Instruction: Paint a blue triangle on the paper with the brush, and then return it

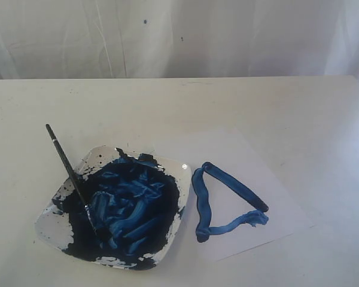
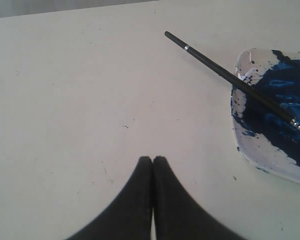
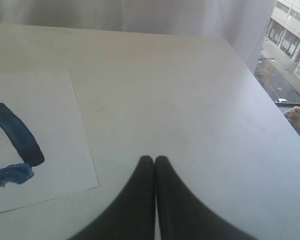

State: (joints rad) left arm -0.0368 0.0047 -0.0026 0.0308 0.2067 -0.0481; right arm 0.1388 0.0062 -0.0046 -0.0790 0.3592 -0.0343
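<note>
Brush (image 1: 69, 169) propped in dish (image 2: 250, 62), left fingers (image 2: 140, 182), right fingers (image 3: 142, 182) pressed together (over table (image 2: 65, 100))

Exterior high above table (image 1: 257, 107), wrists low (left shares dish (image 1: 49, 223), right paper (image 1: 269, 179))

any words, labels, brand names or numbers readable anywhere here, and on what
No readable text anywhere.
paper: no writing, only the blue triangle.
brush: plain black handle, no print visible.
dish: only paint, no mark.
buildings outside the window: too small and blurred for any sign to be read.
</note>
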